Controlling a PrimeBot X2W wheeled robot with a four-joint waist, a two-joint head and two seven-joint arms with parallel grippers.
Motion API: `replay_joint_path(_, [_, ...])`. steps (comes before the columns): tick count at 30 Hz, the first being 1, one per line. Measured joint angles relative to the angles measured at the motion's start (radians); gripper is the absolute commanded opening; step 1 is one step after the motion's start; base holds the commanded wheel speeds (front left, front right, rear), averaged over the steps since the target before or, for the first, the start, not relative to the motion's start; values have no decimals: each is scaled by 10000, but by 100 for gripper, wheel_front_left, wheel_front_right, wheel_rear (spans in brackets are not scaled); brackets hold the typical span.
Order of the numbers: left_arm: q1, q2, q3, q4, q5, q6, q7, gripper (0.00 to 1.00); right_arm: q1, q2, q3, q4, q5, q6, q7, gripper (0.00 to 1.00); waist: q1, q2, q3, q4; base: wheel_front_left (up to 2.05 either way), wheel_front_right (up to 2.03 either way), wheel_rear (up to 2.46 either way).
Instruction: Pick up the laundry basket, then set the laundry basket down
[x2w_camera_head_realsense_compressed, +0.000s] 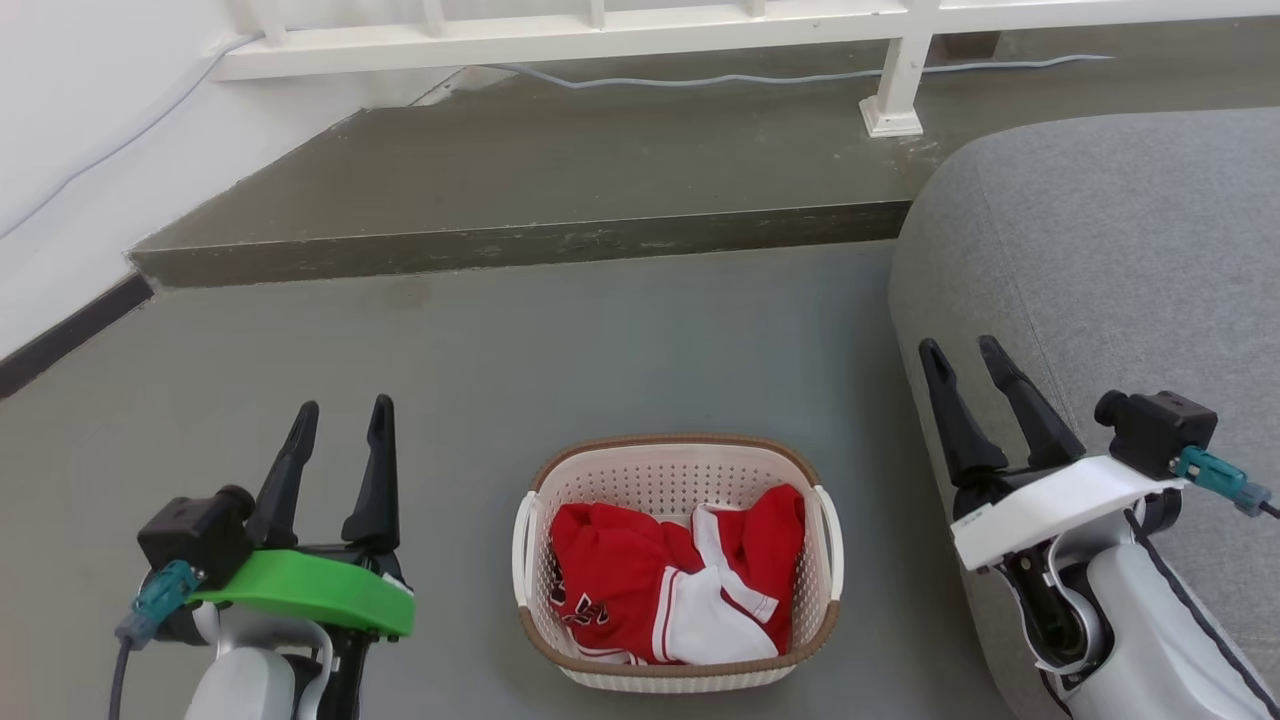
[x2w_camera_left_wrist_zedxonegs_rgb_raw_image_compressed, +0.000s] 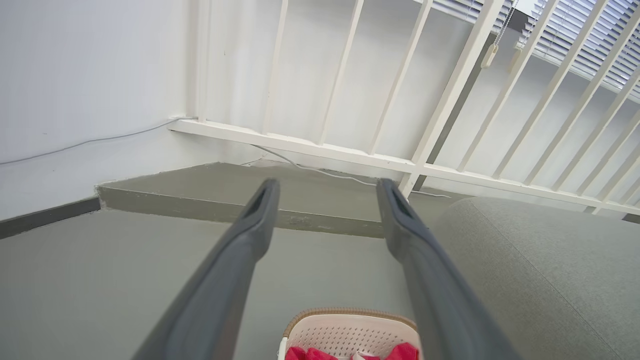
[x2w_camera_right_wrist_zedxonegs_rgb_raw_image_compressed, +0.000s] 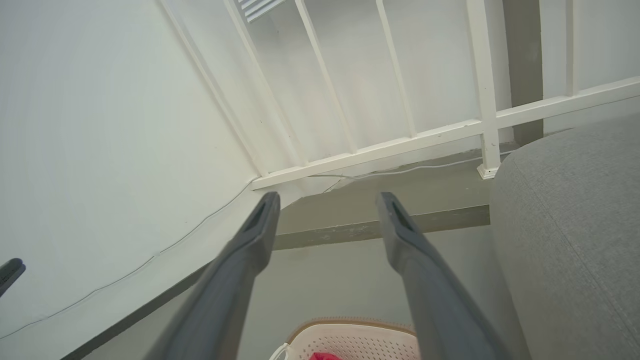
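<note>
The laundry basket is a small cream-white oval with perforated sides and a brown rim. It rests on the grey floor at the bottom middle of the head view, with red and white clothing inside. My left gripper hovers open to the basket's left, apart from it. To the basket's right my right gripper is open as well, in front of the sofa. In the left wrist view the basket's far rim peeks between the open fingers of the left gripper. The right wrist view has the basket's rim below the right gripper.
A grey sofa fills the right side, close to the basket. A raised floor step crosses behind, with a white railing and a cable on it. A white wall with a dark skirting runs along the left.
</note>
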Motion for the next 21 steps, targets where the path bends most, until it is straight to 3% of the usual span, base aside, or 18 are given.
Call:
replay_joint_path(12, [-46,-13,-151,-153,1174,0,-301,100,-104,-8,151,-12,-1166,8,-332,100,0,0,1,1,0,0,0])
replay_joint_path(21, [-47,-21,-134,-153,1191,-2,-301,100,-105,84,6,42,-1275,10,-339,100,0,0,34,20,0,0,0])
